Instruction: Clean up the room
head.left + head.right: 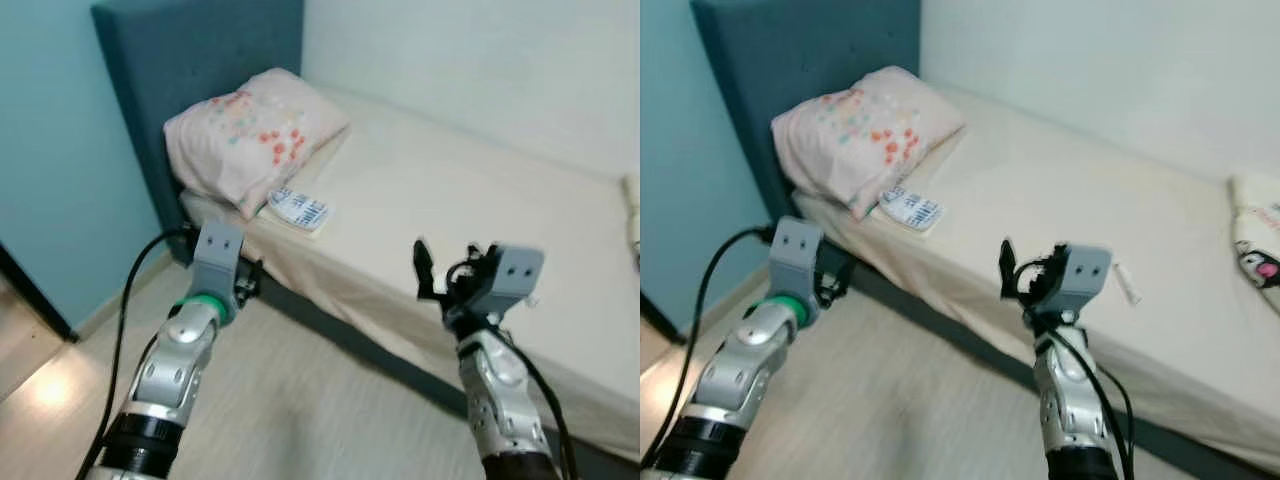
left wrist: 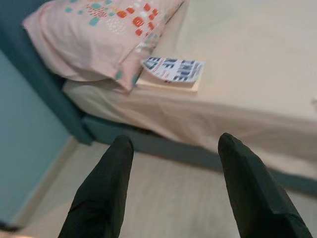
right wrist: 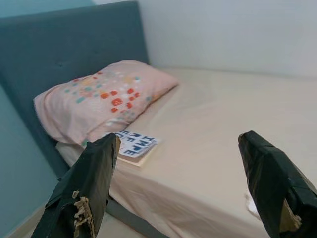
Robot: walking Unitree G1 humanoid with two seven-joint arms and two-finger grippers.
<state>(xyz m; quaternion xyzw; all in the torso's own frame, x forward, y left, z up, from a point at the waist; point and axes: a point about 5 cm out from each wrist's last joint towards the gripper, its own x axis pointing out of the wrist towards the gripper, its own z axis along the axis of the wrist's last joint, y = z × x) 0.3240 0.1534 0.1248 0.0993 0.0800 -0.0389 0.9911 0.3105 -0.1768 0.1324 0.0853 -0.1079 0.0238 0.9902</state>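
A book (image 1: 299, 209) with a blue-and-white cover lies flat on the cream bed sheet (image 1: 440, 190), right beside a pink dotted pillow (image 1: 250, 135). The left wrist view looks down on the same book (image 2: 172, 72). My left gripper (image 1: 250, 281) hovers over the floor just off the bed's side, below the pillow, and its fingers (image 2: 105, 188) stand open with nothing between them. My right gripper (image 1: 445, 270) is raised at the bed's long edge, open and empty (image 3: 181, 140), facing the pillow and book.
A dark teal headboard (image 1: 190, 60) and a teal wall (image 1: 60, 170) close off the left. A small white object (image 1: 1125, 283) lies on the sheet by my right wrist. A printed cushion (image 1: 1260, 240) sits at the far right. Pale wood floor (image 1: 300, 400) runs alongside the bed.
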